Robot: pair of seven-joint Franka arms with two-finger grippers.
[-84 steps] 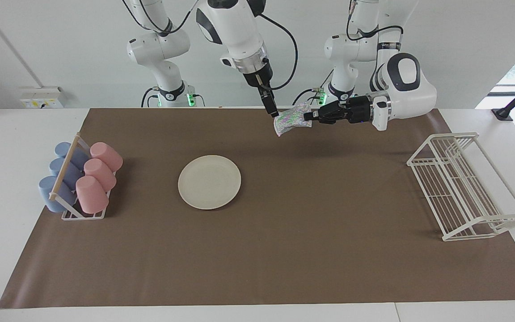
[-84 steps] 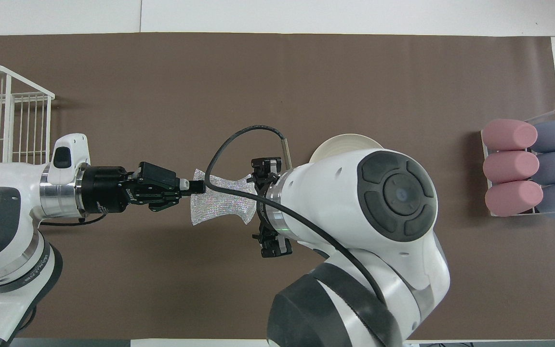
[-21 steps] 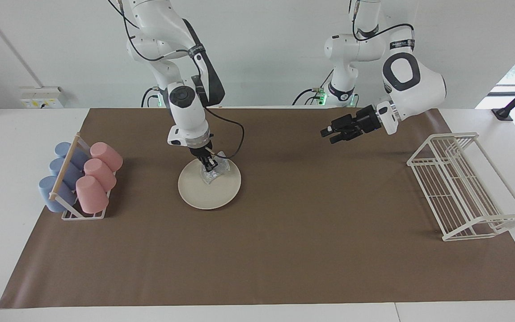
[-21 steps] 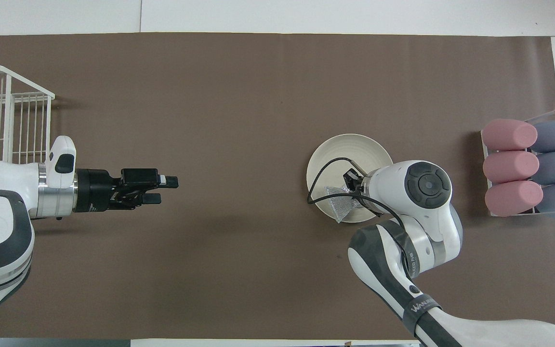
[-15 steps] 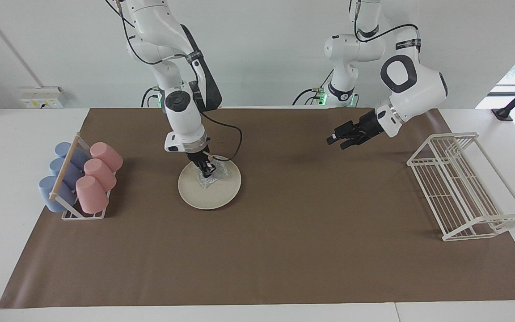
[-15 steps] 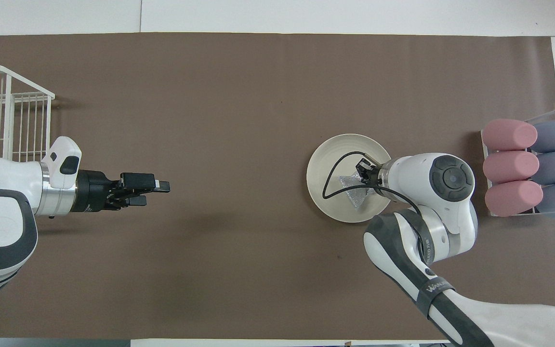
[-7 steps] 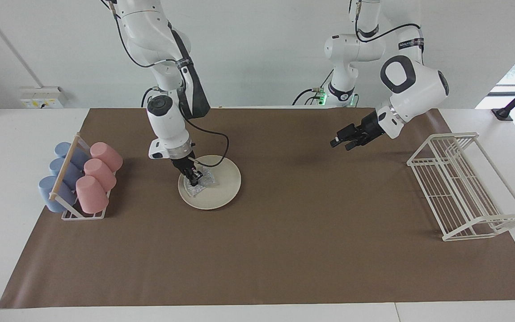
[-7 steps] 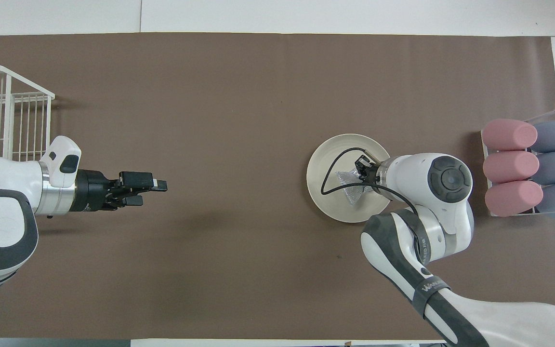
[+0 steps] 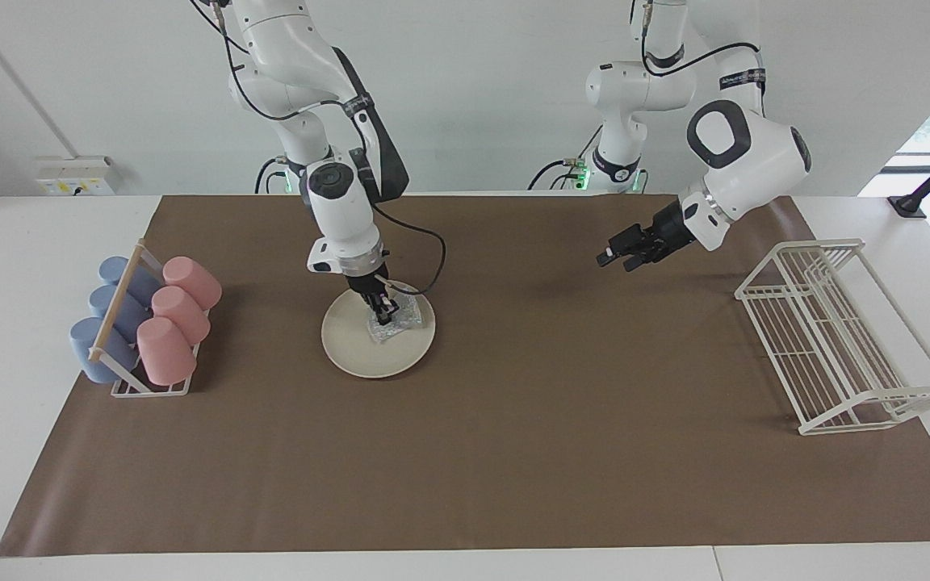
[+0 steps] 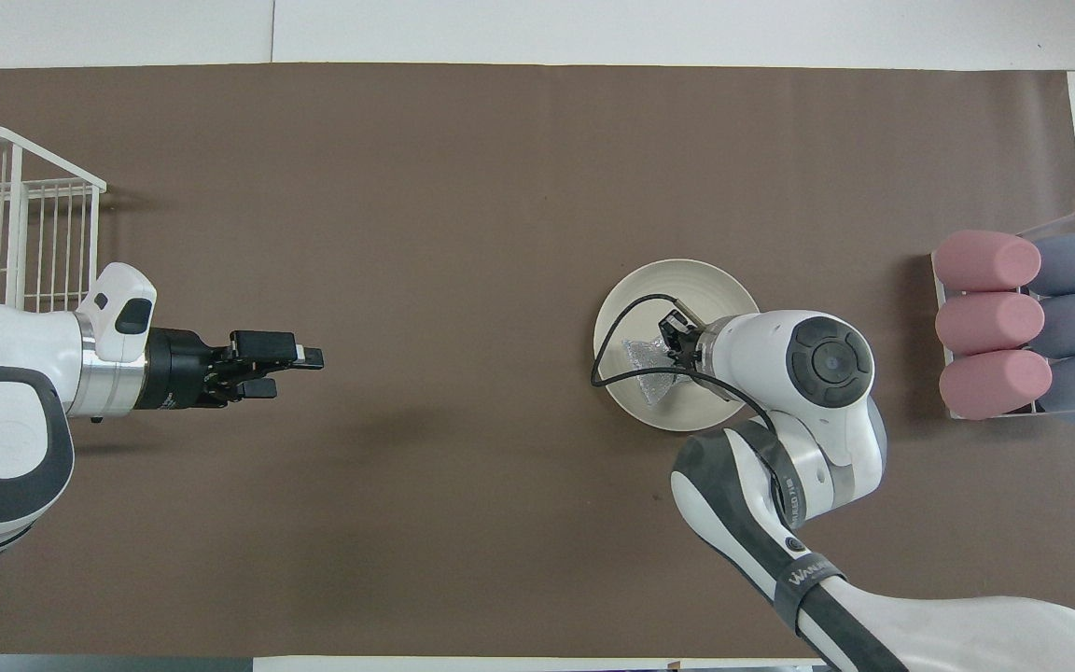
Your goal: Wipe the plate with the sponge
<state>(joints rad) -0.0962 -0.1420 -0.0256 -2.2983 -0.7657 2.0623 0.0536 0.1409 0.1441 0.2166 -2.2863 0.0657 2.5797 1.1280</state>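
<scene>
The cream-white plate [image 9: 352, 349] lies on the brown mat toward the right arm's end of the table; it also shows in the overhead view [image 10: 687, 278]. My right gripper [image 9: 385, 313] points down and is shut on the silvery mesh sponge [image 9: 397, 324], pressing it on the plate's side toward the left arm. In the overhead view the sponge [image 10: 642, 366] spreads out beside the right gripper [image 10: 674, 353], whose wrist hides part of the plate. My left gripper [image 9: 615, 260] waits open and empty in the air over bare mat; it also shows in the overhead view [image 10: 287, 370].
A rack of pink and blue cups [image 9: 146, 321] stands at the right arm's end of the mat, close to the plate. A white wire rack [image 9: 836, 339] stands at the left arm's end. A black cable loops from the right wrist over the plate.
The right gripper has dragged the sponge across the plate, from the side by the cups to the side toward the left arm. The left gripper has let go of the sponge and moved lower and aside.
</scene>
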